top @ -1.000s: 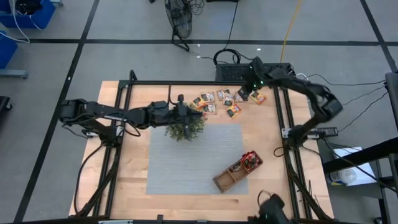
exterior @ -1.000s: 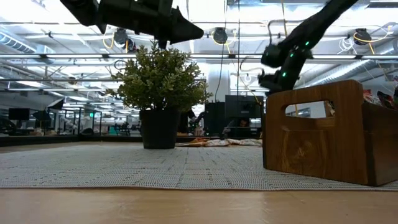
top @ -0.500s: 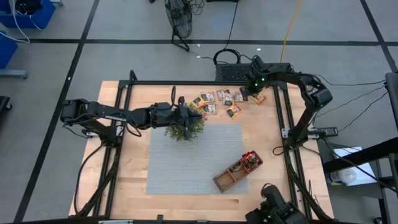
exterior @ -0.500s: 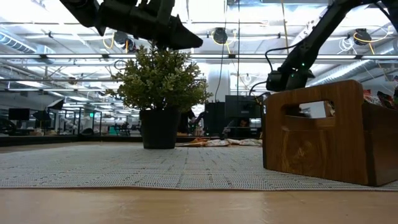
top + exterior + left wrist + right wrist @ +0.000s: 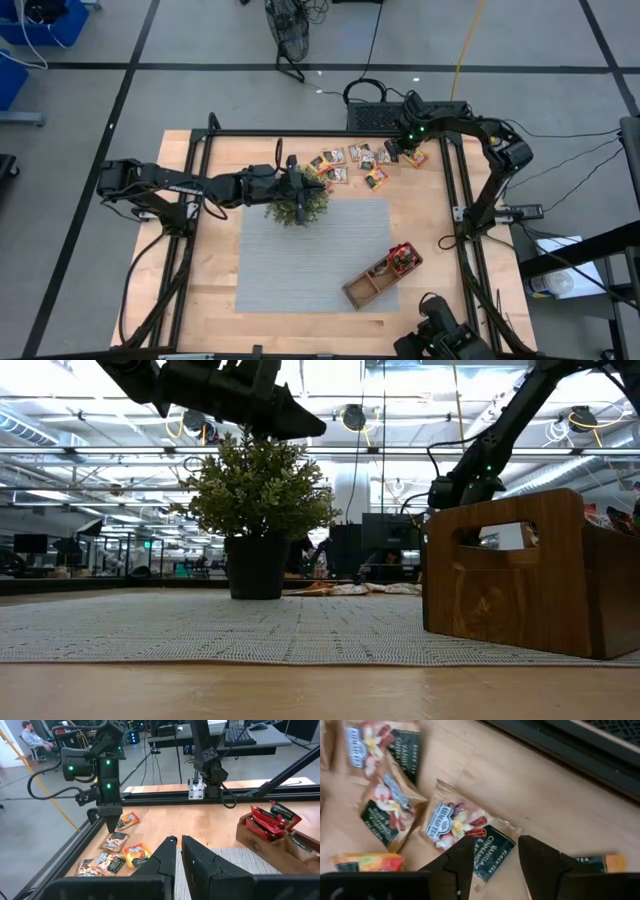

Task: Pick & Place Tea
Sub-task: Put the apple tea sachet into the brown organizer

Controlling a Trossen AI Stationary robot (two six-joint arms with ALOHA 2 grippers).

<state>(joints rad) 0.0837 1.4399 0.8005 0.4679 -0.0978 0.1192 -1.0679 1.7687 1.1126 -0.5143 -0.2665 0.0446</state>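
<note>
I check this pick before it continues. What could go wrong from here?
1. The tea sachets lie close together, some overlapping, so the right gripper, open just above one, may catch two or shove its neighbours.
2. The sachet lies flat on the table, so the fingers could slip over it.
3. The left gripper hangs over the plant; lowering could knock it.

- The bench (image 5: 215, 290) is pale, light-grained wood, framed by black rails.
- A grey woven mat (image 5: 310, 255) with fine ribbing covers the bench's middle.
- The plant (image 5: 258, 485) has dense green leaves and stands in a black pot (image 5: 256, 566).
- The wooden tray (image 5: 520, 575) is warm brown with a darker grain; red sachets (image 5: 270, 817) fill one end compartment.
- The tea sachets (image 5: 360, 165) along the bench's far edge are tan with dark green panels; some are orange and yellow.
- Both arms are black; green lights glow on the right tool (image 5: 492, 865).
</note>
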